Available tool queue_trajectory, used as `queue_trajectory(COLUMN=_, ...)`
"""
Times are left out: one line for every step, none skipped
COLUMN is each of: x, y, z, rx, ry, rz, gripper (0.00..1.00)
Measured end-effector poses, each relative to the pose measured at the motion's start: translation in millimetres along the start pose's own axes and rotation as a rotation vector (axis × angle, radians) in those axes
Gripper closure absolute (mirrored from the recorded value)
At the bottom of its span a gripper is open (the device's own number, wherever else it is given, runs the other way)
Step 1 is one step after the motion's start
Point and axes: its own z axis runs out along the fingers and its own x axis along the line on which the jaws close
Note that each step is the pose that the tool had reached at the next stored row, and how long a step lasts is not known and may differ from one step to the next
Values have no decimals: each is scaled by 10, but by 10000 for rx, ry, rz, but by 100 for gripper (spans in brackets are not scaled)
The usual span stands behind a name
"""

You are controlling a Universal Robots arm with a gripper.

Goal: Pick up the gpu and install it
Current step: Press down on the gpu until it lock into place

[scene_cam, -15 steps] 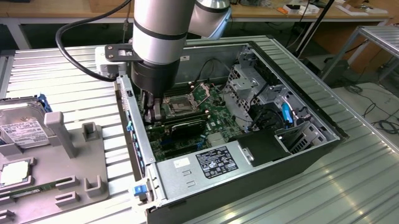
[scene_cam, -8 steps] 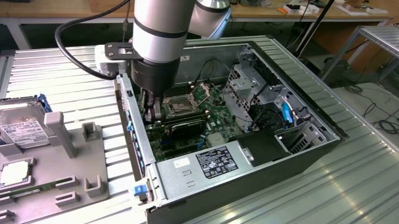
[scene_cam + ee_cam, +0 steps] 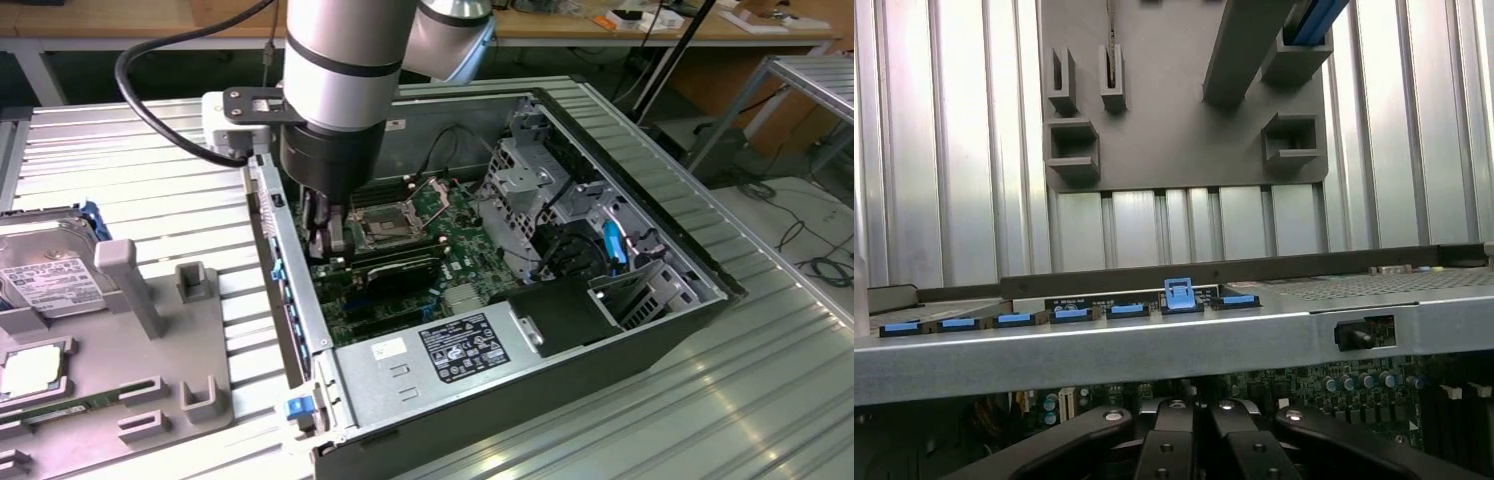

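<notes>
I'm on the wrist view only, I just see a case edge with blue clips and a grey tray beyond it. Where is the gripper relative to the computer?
Observer: The gripper is down inside the open computer case, over the motherboard, beside the CPU socket.
Operator: And where is the gpu?
Observer: A dark card that looks like the gpu lies across the board right next to the gripper, on the power supply side. I can't tell if it is seated.
Operator: What's on the tray?
Observer: A hard drive with a white label sits on the grey tray, at the exterior view's left.
</notes>
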Motion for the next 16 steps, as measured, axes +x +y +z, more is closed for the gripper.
queue_trajectory(x=0, y=1, z=2, rx=1, ry=-2, rz=4, gripper=89)
queue_trajectory(x=0, y=2, z=3, rx=2, ry=-4, rz=10, gripper=89)
queue_trajectory(x=0, y=5, z=6, rx=3, ry=-6, rz=29, gripper=89)
queue_trajectory(x=0, y=9, z=9, rx=4, ry=-10, rz=50, gripper=89)
queue_trajectory(x=0, y=11, z=10, rx=4, ry=-10, rz=59, gripper=89)
queue_trajectory(x=1, y=12, z=10, rx=2, ry=-10, rz=68, gripper=89)
queue_trajectory(x=1, y=12, z=9, rx=2, ry=-10, rz=72, gripper=89)
queue_trajectory(x=1, y=12, z=10, rx=1, ry=-10, rz=75, gripper=89)
queue_trajectory(x=1, y=12, z=10, rx=1, ry=-10, rz=76, gripper=89)
queue_trajectory(x=1, y=12, z=10, rx=1, ry=-11, rz=77, gripper=89)
queue_trajectory(x=1, y=12, z=11, rx=5, ry=-11, rz=77, gripper=89)
queue_trajectory(x=1, y=12, z=13, rx=14, ry=-10, rz=77, gripper=89)
queue_trajectory(x=1, y=12, z=15, rx=21, ry=-10, rz=77, gripper=89)
queue_trajectory(x=1, y=11, z=19, rx=32, ry=-11, rz=77, gripper=89)
queue_trajectory(x=1, y=11, z=22, rx=42, ry=-14, rz=76, gripper=89)
queue_trajectory(x=1, y=10, z=26, rx=51, ry=-15, rz=76, gripper=89)
